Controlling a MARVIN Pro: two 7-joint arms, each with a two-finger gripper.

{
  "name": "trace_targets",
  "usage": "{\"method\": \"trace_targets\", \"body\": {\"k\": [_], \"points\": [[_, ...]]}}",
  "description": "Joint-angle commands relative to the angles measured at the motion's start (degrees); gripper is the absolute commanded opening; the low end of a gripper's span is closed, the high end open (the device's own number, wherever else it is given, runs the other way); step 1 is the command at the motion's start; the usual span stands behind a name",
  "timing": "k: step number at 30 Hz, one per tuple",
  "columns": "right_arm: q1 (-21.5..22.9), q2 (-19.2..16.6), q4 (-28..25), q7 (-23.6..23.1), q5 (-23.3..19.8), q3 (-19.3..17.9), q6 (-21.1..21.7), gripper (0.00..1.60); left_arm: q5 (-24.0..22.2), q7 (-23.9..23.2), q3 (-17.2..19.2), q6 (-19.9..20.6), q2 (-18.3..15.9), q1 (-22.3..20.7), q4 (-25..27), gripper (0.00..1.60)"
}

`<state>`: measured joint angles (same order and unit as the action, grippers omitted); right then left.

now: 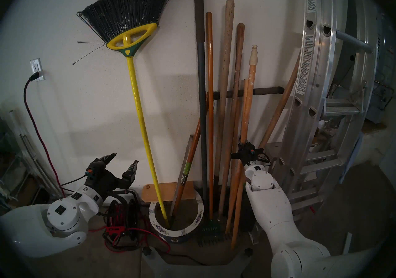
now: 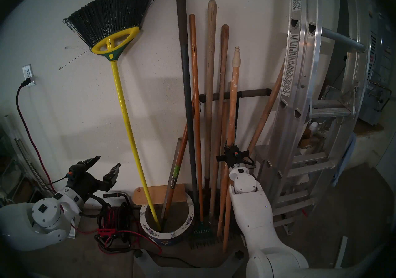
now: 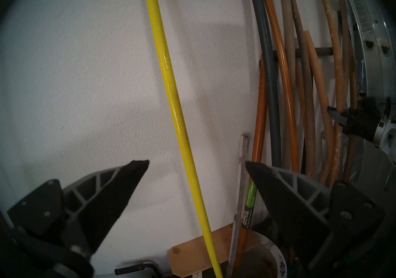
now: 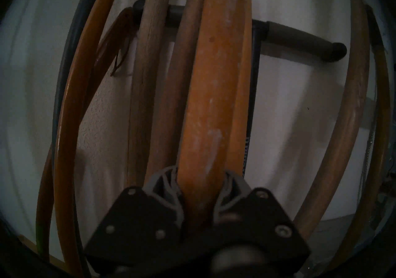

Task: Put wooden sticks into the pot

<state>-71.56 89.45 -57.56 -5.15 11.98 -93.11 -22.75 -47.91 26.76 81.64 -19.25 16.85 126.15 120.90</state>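
Observation:
The pot (image 1: 171,233) (image 2: 165,235), white-rimmed with purple flowers, stands on the floor at the wall; part of its rim (image 3: 276,256) shows in the left wrist view. Right of it, outside it, lean several wooden sticks. My right gripper (image 1: 243,143) (image 2: 229,145) (image 4: 201,176) is shut on the white-speckled stick with the cream threaded tip (image 1: 252,73) (image 2: 235,78) (image 4: 205,110), about midway along its shaft. A shorter plain flat-ended stick (image 1: 245,93) (image 4: 242,99) stands right beside it. My left gripper (image 1: 125,159) (image 2: 108,161) (image 3: 197,162) hangs open and empty left of the pot.
A yellow broom (image 1: 141,110) and an orange handle with a green label (image 1: 188,164) stand in the pot. A grey pole (image 1: 201,78), a rake (image 1: 210,228) and a black T-handle (image 1: 265,90) crowd the sticks. An aluminium ladder (image 1: 317,78) stands right, a cord reel (image 1: 122,217) left.

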Motion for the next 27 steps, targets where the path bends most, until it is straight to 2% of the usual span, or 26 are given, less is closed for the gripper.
{"method": "trace_targets", "body": {"k": [1, 9, 11, 12, 15, 18, 19, 27], "points": [[-0.8, 0.8, -6.4, -0.9, 0.1, 1.3, -1.9, 0.00, 0.1, 0.0, 0.1, -0.1, -0.1, 0.1, 0.3, 1.60], [-2.6, 1.0, -11.9, -1.7, -0.5, 1.4, -1.9, 0.00, 0.0, 0.1, 0.0, -0.2, -0.3, 0.1, 0.3, 1.60], [-3.6, 1.0, -14.7, -1.9, -0.8, 1.1, -1.5, 0.00, 0.0, 0.1, 0.0, -0.2, -0.4, 0.1, 0.3, 1.60], [-3.0, 0.9, -13.6, -1.9, -0.9, 1.1, -2.2, 0.00, -0.1, 0.1, 0.0, -0.2, -0.4, 0.1, 0.3, 1.60], [-4.2, 0.9, -17.0, -2.1, -1.2, 1.0, -2.0, 0.00, -0.1, 0.1, 0.0, -0.3, -0.4, 0.1, 0.3, 1.60], [-4.5, 1.1, -20.1, -2.1, -1.6, 0.9, -3.4, 0.00, -0.2, 0.1, 0.0, -0.3, -0.5, 0.1, 0.3, 1.60], [-3.9, 1.2, -19.5, -2.0, -1.8, 0.9, -4.2, 0.00, -0.2, 0.1, 0.0, -0.3, -0.5, 0.1, 0.3, 1.60], [-6.8, 1.6, -26.2, -2.3, -2.6, 1.2, -5.4, 0.00, -0.5, 0.1, -0.1, -0.5, -0.7, 0.1, 0.2, 1.60]]}}
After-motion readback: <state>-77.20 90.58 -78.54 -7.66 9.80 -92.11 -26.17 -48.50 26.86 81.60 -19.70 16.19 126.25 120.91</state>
